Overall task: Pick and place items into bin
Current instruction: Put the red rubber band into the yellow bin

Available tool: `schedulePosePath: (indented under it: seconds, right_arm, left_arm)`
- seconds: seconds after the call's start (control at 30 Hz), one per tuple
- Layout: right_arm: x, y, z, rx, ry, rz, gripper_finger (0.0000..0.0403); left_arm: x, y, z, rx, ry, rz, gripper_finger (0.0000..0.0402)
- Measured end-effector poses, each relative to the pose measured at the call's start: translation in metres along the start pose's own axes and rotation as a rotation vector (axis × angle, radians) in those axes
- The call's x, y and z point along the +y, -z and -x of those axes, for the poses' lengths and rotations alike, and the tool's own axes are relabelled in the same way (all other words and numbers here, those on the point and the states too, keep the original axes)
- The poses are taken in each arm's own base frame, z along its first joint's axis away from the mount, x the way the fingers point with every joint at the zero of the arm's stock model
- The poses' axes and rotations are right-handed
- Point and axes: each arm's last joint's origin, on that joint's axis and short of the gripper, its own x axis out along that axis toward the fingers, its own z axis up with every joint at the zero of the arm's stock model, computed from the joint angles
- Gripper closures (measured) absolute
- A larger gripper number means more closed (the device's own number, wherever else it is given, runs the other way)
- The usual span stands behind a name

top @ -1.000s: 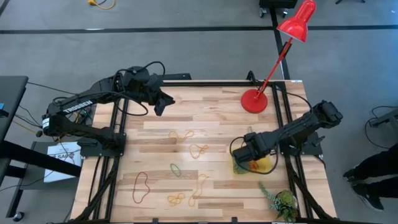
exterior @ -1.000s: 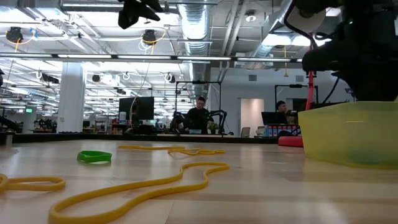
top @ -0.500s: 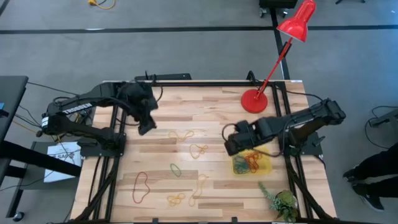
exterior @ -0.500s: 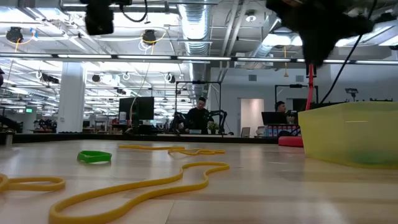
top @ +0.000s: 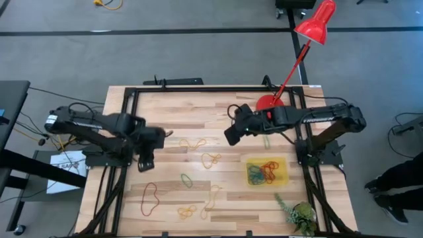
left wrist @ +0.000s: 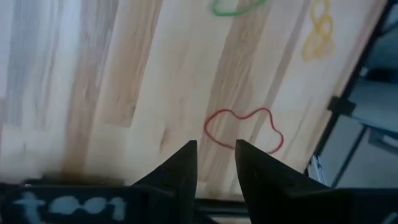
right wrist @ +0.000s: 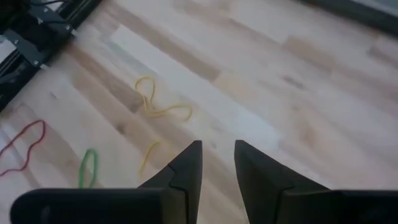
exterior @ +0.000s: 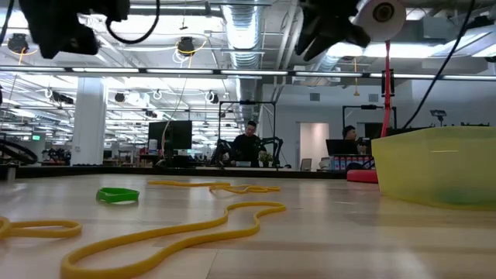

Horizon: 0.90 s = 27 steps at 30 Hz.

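The yellow bin (top: 283,163) sits on the table's right side with red, blue, green and orange bands (top: 263,173) lying in it. Loose bands lie flat on the wood: two yellow loops (top: 193,143) (top: 211,158), a green one (top: 187,179), a red one (top: 150,198) and yellow ones (top: 187,211) near the front edge. My left gripper (top: 144,163) hangs open above the left side; its wrist view shows the red band (left wrist: 244,127) just ahead of it. My right gripper (top: 230,136) hangs open above mid-table, left of the bin, with a yellow loop (right wrist: 155,102) ahead of it.
A red desk lamp stands with its round base (top: 269,106) at the far right corner. A green plant sprig (top: 296,211) lies at the near right corner beside the bin. Black frame rails (top: 125,132) run along both sides. In the low view the bin's wall (exterior: 434,167) rises at right.
My right gripper has left the bin, rising and swinging toward the far-left to mid-table, and the bands in the bin have come into view. My left gripper has travelled from the far left part of the table toward the near edge, ending above the left side.
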Motion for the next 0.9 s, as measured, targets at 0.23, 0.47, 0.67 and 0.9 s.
schedulePosePath:
  seconds: [0.23,0.47,0.67,0.9]
  right_arm:
    - [-0.005,-0.011,-0.004,-0.033,-0.017,0.102,0.0316]
    - [-0.002,-0.011,-0.003,-0.031,-0.041,0.161,0.0316]
    - [-0.002,-0.011,-0.003,-0.036,-0.045,0.168,0.0316]
    - [-0.002,-0.011,-0.003,-0.037,-0.045,0.184,0.0316]
  left_arm:
    - [-0.024,0.019,-0.033,0.003,-0.038,0.14,0.0304]
    - [-0.028,0.048,-0.079,0.05,-0.084,0.321,0.0304]
    - [-0.029,0.06,-0.111,-0.05,-0.042,0.406,0.0304]
    - [-0.019,0.072,-0.126,-0.122,-0.132,0.459,0.0304]
